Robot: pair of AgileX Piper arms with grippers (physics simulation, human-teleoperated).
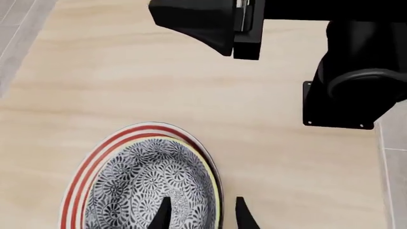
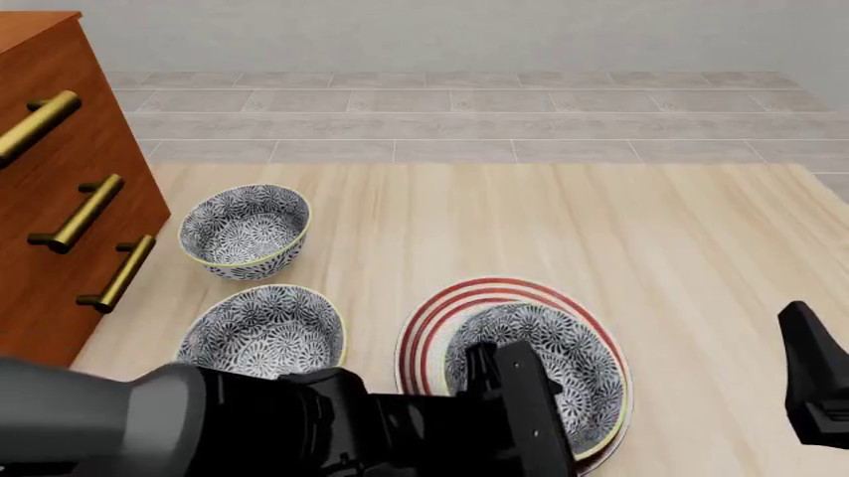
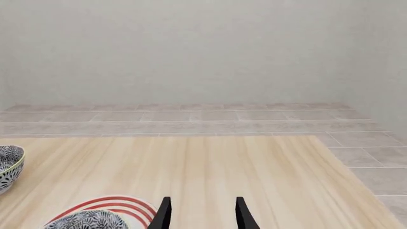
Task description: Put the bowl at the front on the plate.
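The bowl (image 2: 558, 363), blue-and-white floral with a pale yellow rim, sits inside the plate (image 2: 431, 323), a white one with red rings, at the front middle of the table. In the left wrist view the bowl (image 1: 146, 186) fills the plate (image 1: 124, 138), and my left gripper (image 1: 202, 215) is open with one finger inside the bowl and one outside its rim. In the front view the left gripper's (image 2: 524, 397) body hides its fingertips. My right gripper (image 3: 202, 213) stands open and holds nothing, off to the right of the plate (image 3: 111, 202), and it shows at the front view's right edge (image 2: 812, 383).
Two look-alike bowls stand to the left, one behind (image 2: 246, 231) and one nearer (image 2: 261, 333). A wooden drawer cabinet (image 2: 54, 179) with brass handles stands at the far left. The right arm's black links (image 1: 356, 71) cross the left wrist view. Tiled floor lies beyond the table.
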